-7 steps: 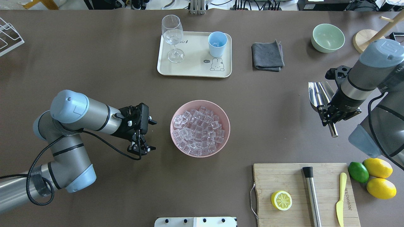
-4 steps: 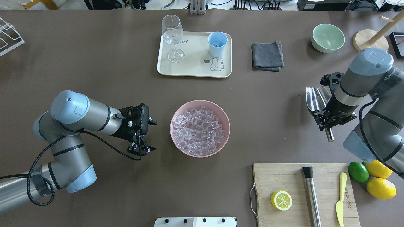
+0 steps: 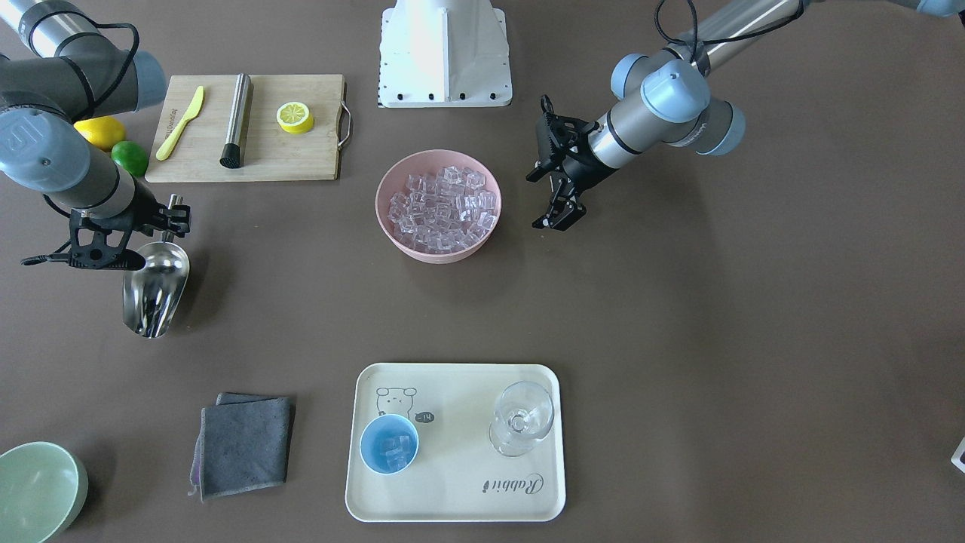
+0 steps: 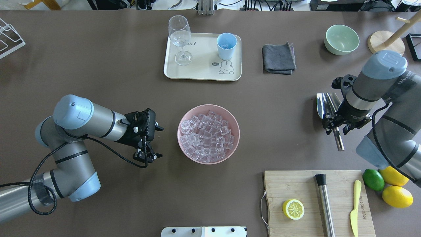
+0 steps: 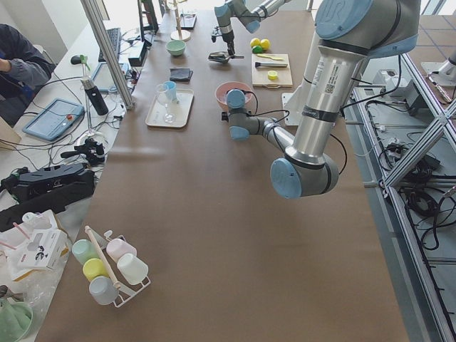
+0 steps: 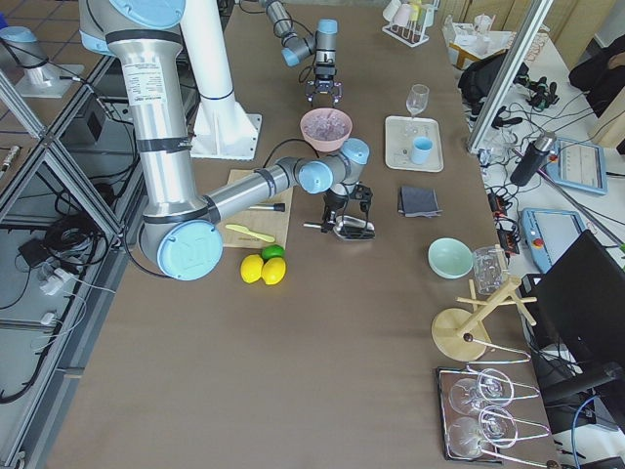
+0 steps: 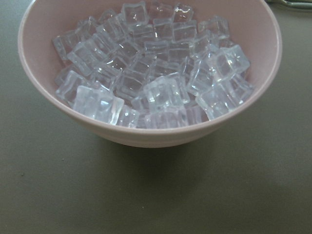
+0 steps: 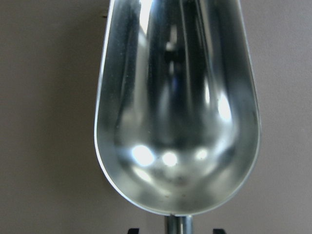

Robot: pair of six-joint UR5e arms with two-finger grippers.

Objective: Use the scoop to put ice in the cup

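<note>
Right arm shifted since the earlier overhead shots: the scoop [image 4: 325,103] has been lowered almost in place, and now looks to be lying on the table; the left arm hasn't budged. Left gripper [image 4: 147,154]: empty, fingers spread, elbow folded, wrist angled down. The pink bowl [image 4: 179,131] of ice [image 4: 208,136] sits just off its tips and fills its wrist view. The cup [image 4: 226,46] is on the tray [image 4: 200,72], well apart from both grippers on the far side of the bowl, with a few cubes already inside. Right gripper [image 4: 335,127]: wrist points straight down and the jaws straddle the handle. In the wrist view the tips stand clear of it on both sides, so I read it as let go. The trough ahead of it is empty. My call: scooping done, scoop being put down. Next I'd lift the gripper straight up, without nudging the handle.
</note>
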